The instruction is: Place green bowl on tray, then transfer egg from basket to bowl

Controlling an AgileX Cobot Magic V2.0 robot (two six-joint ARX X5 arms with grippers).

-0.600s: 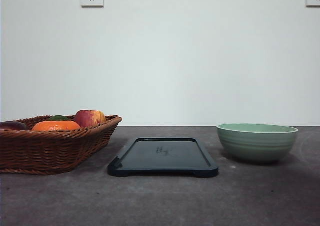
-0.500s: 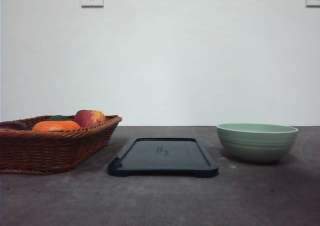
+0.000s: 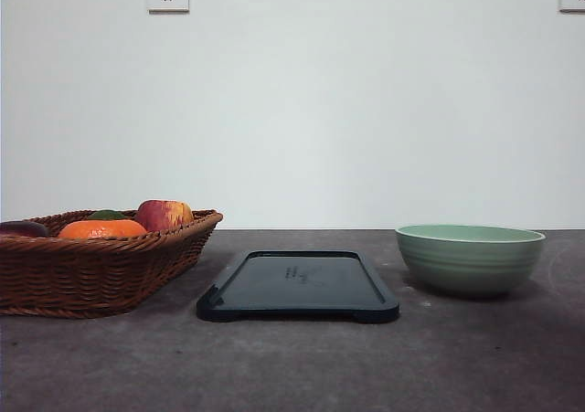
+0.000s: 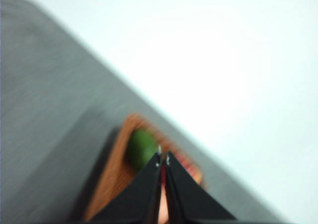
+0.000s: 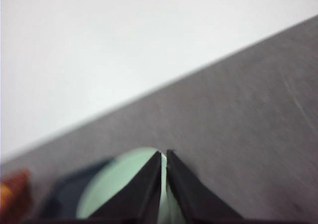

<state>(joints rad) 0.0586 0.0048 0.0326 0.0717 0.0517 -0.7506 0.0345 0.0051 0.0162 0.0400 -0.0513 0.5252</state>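
My front camera sits low at table height, facing the wall; it shares the pale sage-green ribbed bowl with my tilted right wrist camera.

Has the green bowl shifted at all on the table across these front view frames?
No. The green bowl sits at the same spot to the right of the tray, with the same gap between them as before.
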